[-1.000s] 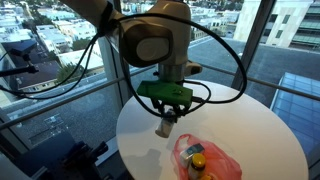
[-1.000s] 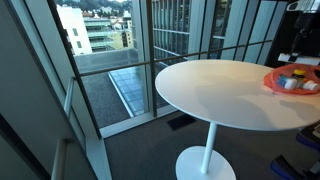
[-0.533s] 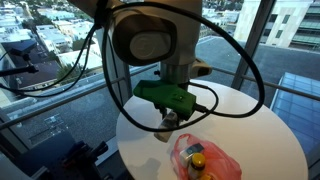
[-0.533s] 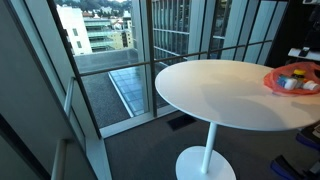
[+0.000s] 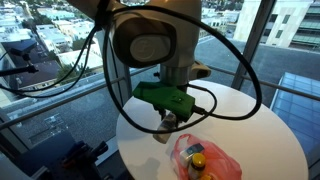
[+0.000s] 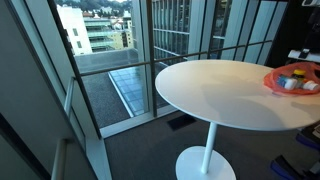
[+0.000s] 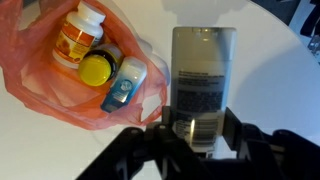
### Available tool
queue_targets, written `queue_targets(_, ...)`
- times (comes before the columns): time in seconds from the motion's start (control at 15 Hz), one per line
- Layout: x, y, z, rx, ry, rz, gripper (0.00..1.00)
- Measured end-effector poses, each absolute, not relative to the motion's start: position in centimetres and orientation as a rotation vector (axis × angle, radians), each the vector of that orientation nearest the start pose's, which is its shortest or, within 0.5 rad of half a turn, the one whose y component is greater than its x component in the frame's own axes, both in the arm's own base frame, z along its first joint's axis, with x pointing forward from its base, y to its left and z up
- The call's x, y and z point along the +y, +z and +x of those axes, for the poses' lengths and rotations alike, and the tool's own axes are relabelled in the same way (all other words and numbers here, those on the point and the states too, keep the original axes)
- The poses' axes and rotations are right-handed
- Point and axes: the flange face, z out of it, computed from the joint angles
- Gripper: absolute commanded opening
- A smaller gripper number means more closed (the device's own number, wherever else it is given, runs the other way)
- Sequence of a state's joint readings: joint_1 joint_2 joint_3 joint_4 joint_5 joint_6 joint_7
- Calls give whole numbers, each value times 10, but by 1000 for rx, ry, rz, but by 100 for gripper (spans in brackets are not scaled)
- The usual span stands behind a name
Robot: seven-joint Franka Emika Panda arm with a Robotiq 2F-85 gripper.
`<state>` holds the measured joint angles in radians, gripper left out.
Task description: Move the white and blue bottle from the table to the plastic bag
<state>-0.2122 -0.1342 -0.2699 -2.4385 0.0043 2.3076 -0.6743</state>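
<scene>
My gripper (image 7: 200, 128) is shut on a pale bottle (image 7: 203, 60) with a black-and-white printed label, one finger on each side of it. The bottle is over the white round table (image 7: 270, 70), just right of the orange plastic bag (image 7: 40, 95). The bag lies open and holds an orange bottle with a white cap (image 7: 78, 35), a yellow-capped container (image 7: 97, 68) and a small white and blue bottle (image 7: 124, 84). In an exterior view the gripper (image 5: 167, 128) hangs with the bottle beside the bag (image 5: 205, 158). The bag also shows in an exterior view (image 6: 290, 80).
The table (image 5: 260, 120) stands on one pedestal leg (image 6: 208, 150) beside floor-to-ceiling windows (image 6: 110, 60). The green wrist mount (image 5: 165, 97) and black cables (image 5: 235, 70) hang over the table. The table's edge (image 6: 170, 95) is near the glass.
The arm shifted a little toward the camera in the exterior view a second ago, then held still. The bottle stays in the gripper beside the bag.
</scene>
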Motion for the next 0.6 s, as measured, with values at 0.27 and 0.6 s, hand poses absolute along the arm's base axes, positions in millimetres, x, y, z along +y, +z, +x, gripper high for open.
queue_targets(0.27,-221,351,414,-262,-26,-3103,26)
queue_targets(0.6,-241,350,404,-148,-30,-3112,26)
